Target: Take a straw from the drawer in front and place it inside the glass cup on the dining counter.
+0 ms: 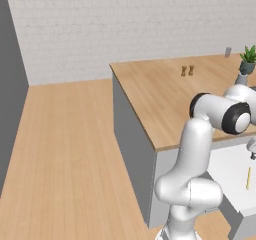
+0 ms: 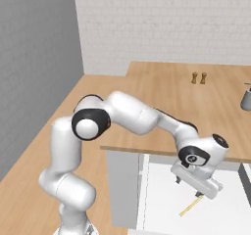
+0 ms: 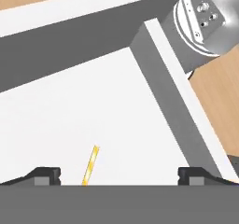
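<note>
The pulled-out drawer lies nearest, below the edge of the counter, its white floor bare except for the straw. The straw lies flat on that floor, a thin yellow-tan stick, also seen in the left base view and in the hand view, where it sits low between the two fingertips, nearer the left one. The tool hangs just above the drawer floor, near the straw, its jaws spread as wide as they go and holding nothing; in the hand view the two dark tips stand far apart with white drawer floor between them. The drawer's grey side wall runs diagonally across the hand view, with wood floor beyond it.

Above the drawer the counter stretches away, a light-wood top on grey sides. Two small brown items stand close together on it, well back from the near edge; what they are is too small to tell. Farther along, at the right, a green plant in a dark pot stands on the counter, and a small greyish glass cup stands near the far edge. A grey container sits at the right border of the right base view.

The floor is pale wood planks, the back wall white brick, and a grey wall closes the left side.
</note>
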Motion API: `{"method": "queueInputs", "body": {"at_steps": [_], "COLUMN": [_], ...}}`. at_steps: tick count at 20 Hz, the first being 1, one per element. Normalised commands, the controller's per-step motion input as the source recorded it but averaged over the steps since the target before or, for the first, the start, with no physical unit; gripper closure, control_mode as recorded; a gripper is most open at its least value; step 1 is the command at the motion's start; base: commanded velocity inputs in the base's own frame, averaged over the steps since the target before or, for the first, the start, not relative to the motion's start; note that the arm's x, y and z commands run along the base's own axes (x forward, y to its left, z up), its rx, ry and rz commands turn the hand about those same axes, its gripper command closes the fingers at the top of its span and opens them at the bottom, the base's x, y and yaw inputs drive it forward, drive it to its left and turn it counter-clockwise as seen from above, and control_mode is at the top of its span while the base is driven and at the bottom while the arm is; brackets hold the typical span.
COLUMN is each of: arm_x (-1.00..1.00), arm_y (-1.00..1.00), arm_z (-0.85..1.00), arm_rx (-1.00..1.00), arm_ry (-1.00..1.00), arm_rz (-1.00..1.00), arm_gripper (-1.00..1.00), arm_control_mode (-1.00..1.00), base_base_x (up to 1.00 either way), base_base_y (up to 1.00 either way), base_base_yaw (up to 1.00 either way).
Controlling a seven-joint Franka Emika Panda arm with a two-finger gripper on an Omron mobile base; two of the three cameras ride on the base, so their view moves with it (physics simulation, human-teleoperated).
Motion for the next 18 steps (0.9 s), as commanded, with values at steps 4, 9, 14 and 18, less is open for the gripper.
{"method": "queueInputs", "body": {"at_steps": [4, 9, 14, 18], "arm_x": [0.29, 0.33, 0.44, 0.70], "arm_y": [-0.08, 0.00, 0.30, 0.42], "arm_z": [-0.34, -0.48, -0.42, -0.05], "arm_rx": [-0.20, -0.27, -0.37, -0.19], "arm_ry": [0.00, 0.00, 0.00, 0.09], "arm_rz": [-0.37, -0.35, -0.36, -0.29], "arm_gripper": [-1.00, -1.00, -1.00, -1.00], "arm_control_mode": [-1.00, -1.00, -1.00, -1.00], "base_base_x": [0.00, 0.00, 0.00, 0.00], "base_base_y": [0.00, 0.00, 0.00, 0.00], "base_base_yaw": [0.00, 0.00, 0.00, 0.00]}}
